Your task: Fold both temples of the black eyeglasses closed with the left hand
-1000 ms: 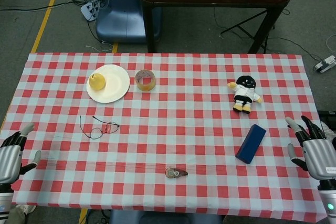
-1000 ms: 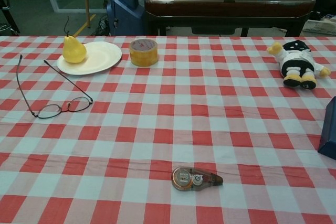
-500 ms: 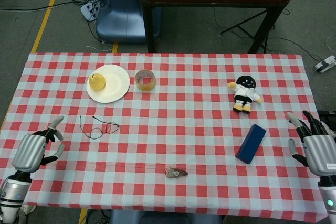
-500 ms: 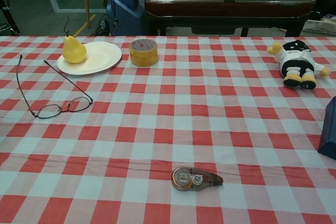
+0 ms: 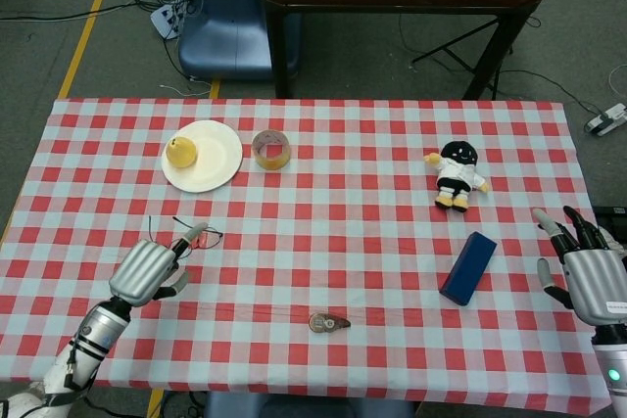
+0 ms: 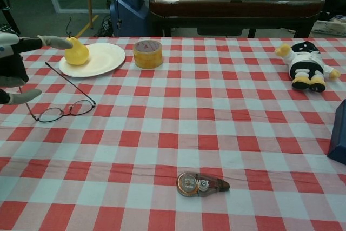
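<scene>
The left robot hand (image 5: 147, 271) hovers with fingers apart, grasping nothing, over the black eyeglasses (image 6: 57, 97), whose temples stand unfolded just beside its fingertips in the chest view; only the head view shows the right robot hand (image 5: 595, 279), also spread and empty.

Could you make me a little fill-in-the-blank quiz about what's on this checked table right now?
1. The yellow pear sits on a white ____.
2. The black eyeglasses lie with their temples ____, not yet folded.
3. The hand nearest the eyeglasses is the robot's ____ hand.
4. The blue box lies nearest the robot's ____ hand.

Missing words: plate; open; left; right
</scene>
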Robot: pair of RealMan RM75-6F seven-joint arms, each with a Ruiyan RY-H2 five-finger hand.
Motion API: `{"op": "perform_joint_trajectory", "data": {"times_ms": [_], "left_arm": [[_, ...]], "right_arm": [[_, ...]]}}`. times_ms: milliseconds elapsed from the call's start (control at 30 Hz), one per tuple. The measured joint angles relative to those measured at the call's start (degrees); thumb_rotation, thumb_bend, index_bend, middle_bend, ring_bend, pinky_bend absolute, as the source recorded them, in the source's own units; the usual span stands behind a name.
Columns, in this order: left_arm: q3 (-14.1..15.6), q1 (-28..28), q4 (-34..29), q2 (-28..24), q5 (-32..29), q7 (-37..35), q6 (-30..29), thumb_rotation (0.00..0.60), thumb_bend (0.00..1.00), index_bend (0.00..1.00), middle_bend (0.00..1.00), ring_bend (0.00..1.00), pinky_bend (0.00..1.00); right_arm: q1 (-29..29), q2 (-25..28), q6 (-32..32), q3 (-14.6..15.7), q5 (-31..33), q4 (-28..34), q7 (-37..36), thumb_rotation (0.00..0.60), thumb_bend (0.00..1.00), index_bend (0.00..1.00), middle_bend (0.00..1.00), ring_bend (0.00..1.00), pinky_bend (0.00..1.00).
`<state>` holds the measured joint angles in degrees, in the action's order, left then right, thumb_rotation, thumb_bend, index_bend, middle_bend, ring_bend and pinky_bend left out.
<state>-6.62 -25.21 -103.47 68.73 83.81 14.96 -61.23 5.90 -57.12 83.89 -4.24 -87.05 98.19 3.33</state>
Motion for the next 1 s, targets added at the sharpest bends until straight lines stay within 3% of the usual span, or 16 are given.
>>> {"op": "perform_joint_trajectory", "data": {"times_ms": [300, 500, 1000], "left_arm": [[-1.3, -4.9, -2.7, 6.1, -17.3, 17.0, 3.6, 0.600, 0.43, 0.00, 1.00, 1.00, 1.00], [-1.7, -7.7, -2.7, 10.3, -26.4, 23.1, 2.5, 0.600, 0.43, 0.00, 1.00, 1.00, 1.00], [-0.5, -11.5, 0.9, 15.4, -37.4, 32.6, -4.5, 0.600, 0.44, 0.00, 1.00, 1.00, 1.00]], "right_arm": [[0.4, -0.3, -1.0, 0.1, 0.6, -1.1, -1.0, 0.600, 0.49, 0.08, 0.26, 0.04, 0.14], [0.5, -0.5, -1.5, 0.1, 1.0, -1.8, -1.7, 0.600, 0.49, 0.08, 0.26, 0.04, 0.15], [0.3, -0.6, -1.5, 0.2, 1.3, -2.7, -2.6, 0.600, 0.49, 0.08, 0.26, 0.05, 0.15]]}}
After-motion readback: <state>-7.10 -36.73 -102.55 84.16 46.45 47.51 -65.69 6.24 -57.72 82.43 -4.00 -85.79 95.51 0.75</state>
